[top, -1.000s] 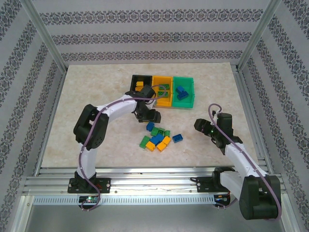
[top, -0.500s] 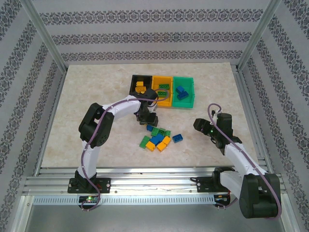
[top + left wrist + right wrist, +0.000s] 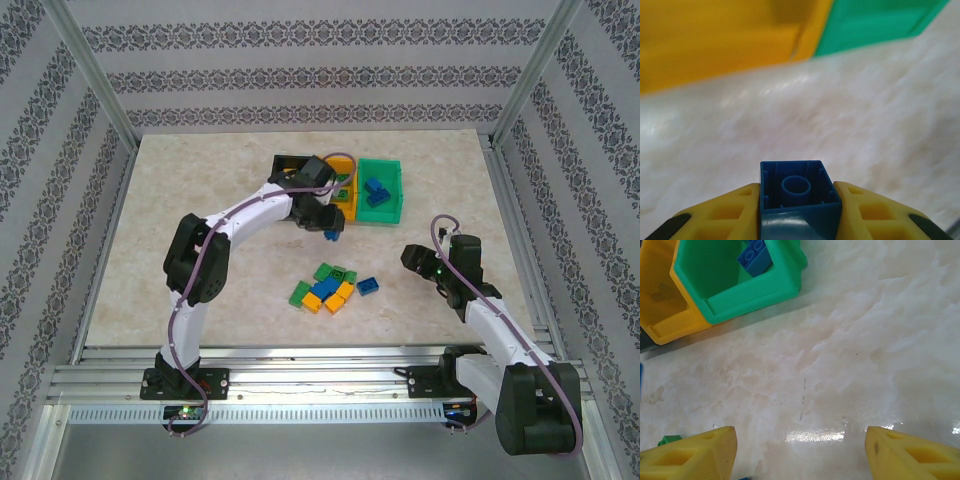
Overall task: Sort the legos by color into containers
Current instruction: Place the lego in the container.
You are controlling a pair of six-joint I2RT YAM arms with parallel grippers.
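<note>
L gripper (image 3: 799, 212) pinches blue brick (image 3: 796, 185), just in front of yellow bin (image 3: 348, 211), near green bin (image 3: 386, 216). R gripper (image 3: 799, 450) spread wide over bare table (image 3: 855, 360). Other bricks (image 3: 331, 286) piled mid-table.

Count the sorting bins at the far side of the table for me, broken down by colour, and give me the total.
black bin: 1
yellow-orange bin: 1
green bin: 1
Total: 3 bins
</note>
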